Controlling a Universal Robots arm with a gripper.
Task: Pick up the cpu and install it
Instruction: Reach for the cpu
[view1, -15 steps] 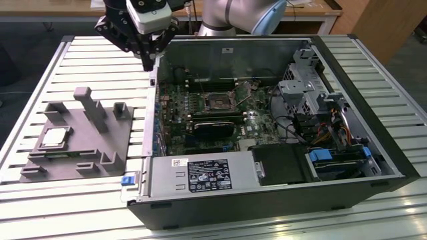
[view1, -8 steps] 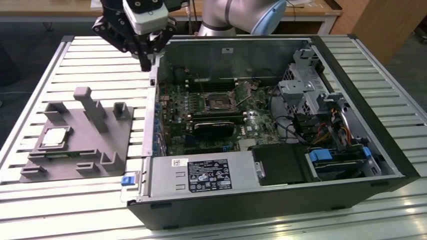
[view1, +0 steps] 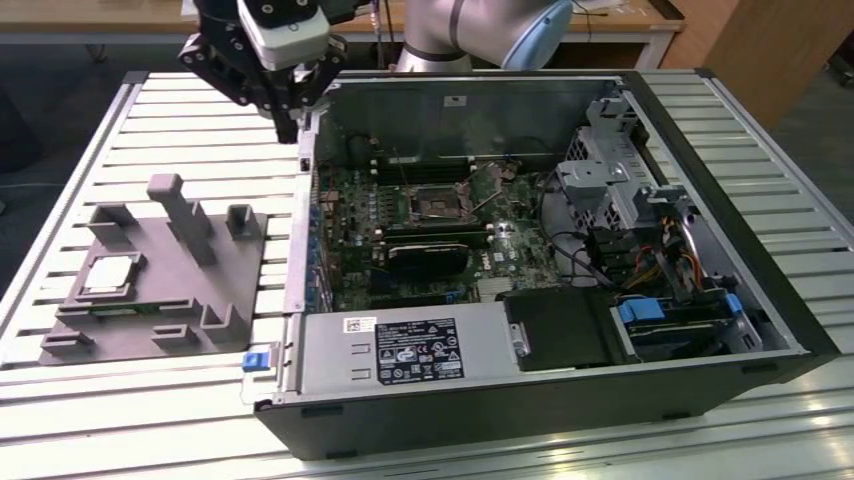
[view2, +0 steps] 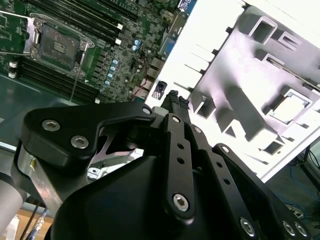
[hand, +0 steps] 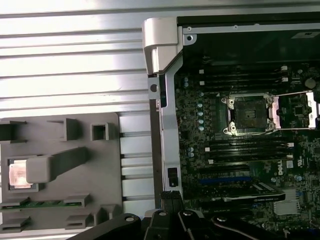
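Upright block (hand: 50, 167) hides part of cpu (hand: 17, 176); arm (view1: 467, 35) cut by exterior view's upper edge.

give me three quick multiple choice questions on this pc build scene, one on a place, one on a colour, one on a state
1. Where does the cpu lie?
A. on the motherboard
B. in the tray beside the computer case
C. on the bare table slats

2. What colour is the tray?
A. grey
B. blue
C. red

3. What state is the socket in?
A. uncovered and empty
B. filled with a chip
C. hidden under a cooler

Answers:
1 B, the pale square sits in a recess of the tray, on the exterior view's left of the case.
2 A, it looks grey in the exterior view and the first wrist view.
3 A, its dark bed shows bare in the first wrist view.
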